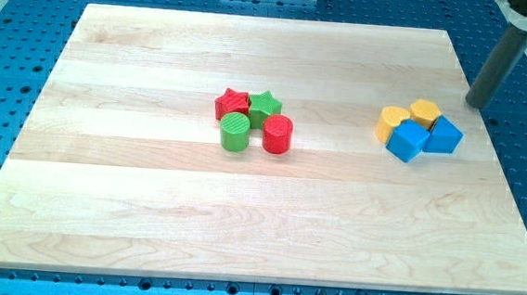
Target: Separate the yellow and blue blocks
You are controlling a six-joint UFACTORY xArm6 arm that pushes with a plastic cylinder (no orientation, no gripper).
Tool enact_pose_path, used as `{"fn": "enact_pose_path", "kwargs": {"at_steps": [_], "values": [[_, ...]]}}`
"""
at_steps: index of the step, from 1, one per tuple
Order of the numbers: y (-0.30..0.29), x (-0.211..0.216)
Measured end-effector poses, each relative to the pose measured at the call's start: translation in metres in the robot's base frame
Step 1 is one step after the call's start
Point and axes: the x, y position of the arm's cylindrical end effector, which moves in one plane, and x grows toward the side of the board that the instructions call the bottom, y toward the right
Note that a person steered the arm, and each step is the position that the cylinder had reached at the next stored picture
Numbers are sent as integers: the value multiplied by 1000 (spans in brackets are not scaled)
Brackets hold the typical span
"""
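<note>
My tip [473, 104] rests at the table's [147, 223] right edge, apart from the yellow and blue blocks.

The rod carries no gripper, so there is nothing to open or close; its lower end sits toward the view's upper right, just off the wooden board's edge. The four task blocks are bunched in the right half of the board, to the lower left of my tip: a yellow block [392, 122] on the cluster's left, a second yellow block [424, 111] at its top, a blue cube [407, 139] at the bottom, and another blue block [445, 136] on the right, all touching or nearly so. Near the board's centre, well apart from them, sit a red star [232, 103], a green star [265, 106], a green cylinder [235, 132] and a red cylinder [277, 134] in a tight group.
</note>
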Motion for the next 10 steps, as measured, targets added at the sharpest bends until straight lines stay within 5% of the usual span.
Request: {"fn": "enact_pose_path", "kwargs": {"at_steps": [5,10], "values": [[-4,61],[-140,58]]}}
